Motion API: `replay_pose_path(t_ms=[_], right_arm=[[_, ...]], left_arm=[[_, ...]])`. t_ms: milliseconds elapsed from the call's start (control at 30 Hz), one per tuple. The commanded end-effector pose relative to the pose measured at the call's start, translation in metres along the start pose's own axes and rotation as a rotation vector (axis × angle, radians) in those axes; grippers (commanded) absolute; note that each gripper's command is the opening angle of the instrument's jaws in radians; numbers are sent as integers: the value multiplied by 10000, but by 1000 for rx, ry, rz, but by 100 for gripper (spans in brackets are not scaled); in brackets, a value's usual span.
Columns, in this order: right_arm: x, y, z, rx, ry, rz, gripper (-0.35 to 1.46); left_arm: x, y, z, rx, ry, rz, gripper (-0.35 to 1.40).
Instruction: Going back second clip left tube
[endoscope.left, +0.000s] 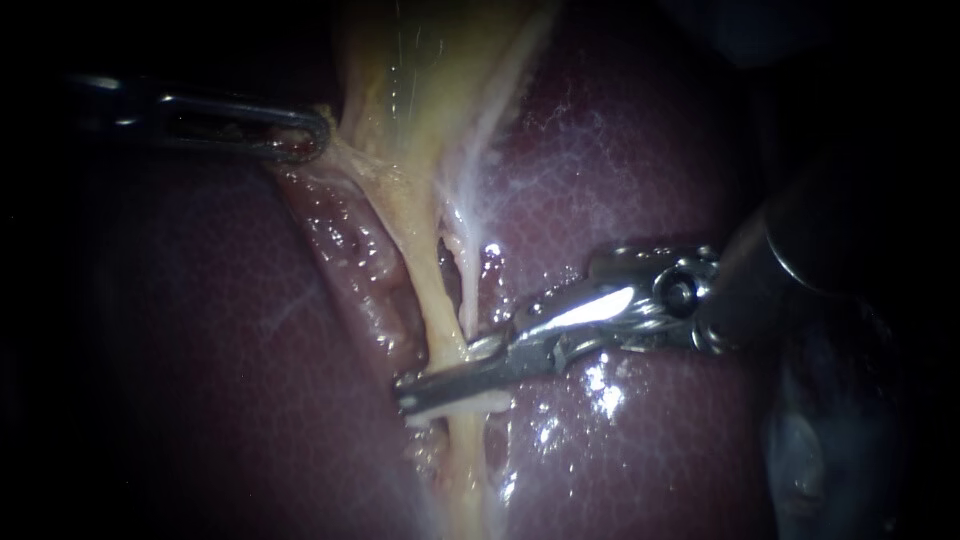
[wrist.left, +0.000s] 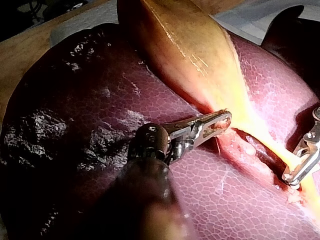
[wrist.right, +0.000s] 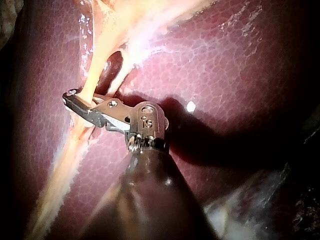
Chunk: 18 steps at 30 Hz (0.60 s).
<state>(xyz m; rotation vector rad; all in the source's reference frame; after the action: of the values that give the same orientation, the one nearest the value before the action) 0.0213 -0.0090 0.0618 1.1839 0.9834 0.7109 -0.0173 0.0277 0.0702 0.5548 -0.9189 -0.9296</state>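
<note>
Two pale tubes run down between the liver lobes: a yellowish left tube (endoscope.left: 425, 290) and a thinner whitish right tube (endoscope.left: 468, 300). My right instrument (endoscope.left: 440, 380) comes in from the right and lies across the left tube low down. Its slim jaws hold that tube from two sides, as the right wrist view (wrist.right: 80, 102) also shows. My left instrument (endoscope.left: 305, 140) grips the lower edge of the yellow gallbladder (endoscope.left: 430, 80) and holds it taut; in the left wrist view its jaws (wrist.left: 220, 120) pinch pink tissue. I can make out no clip.
Dark red liver (endoscope.left: 620, 160) surrounds the tubes on both sides, wet and glistening below the right instrument's wrist (endoscope.left: 680, 295). A moist groove of raw tissue (endoscope.left: 350, 260) lies left of the tubes. A wooden bench edge (wrist.left: 20, 55) shows beyond the liver.
</note>
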Motion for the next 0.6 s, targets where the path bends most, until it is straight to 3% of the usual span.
replay_pose_path(t_ms=[33,133,333,467,600], right_arm=[[-1,0,0,1,0,0,-35],[-4,1,0,7,-8,16,-32],[-9,4,7,7,-11,12,37],[-11,7,12,-22,16,16,46],[-14,9,14,-58,44,-50,49]], left_arm=[[0,0,0,1,0,1,-35],[0,0,0,1,0,1,-35],[0,0,0,1,0,-5,-35],[1,0,1,1,0,-4,-35],[2,0,1,0,0,-4,-35]])
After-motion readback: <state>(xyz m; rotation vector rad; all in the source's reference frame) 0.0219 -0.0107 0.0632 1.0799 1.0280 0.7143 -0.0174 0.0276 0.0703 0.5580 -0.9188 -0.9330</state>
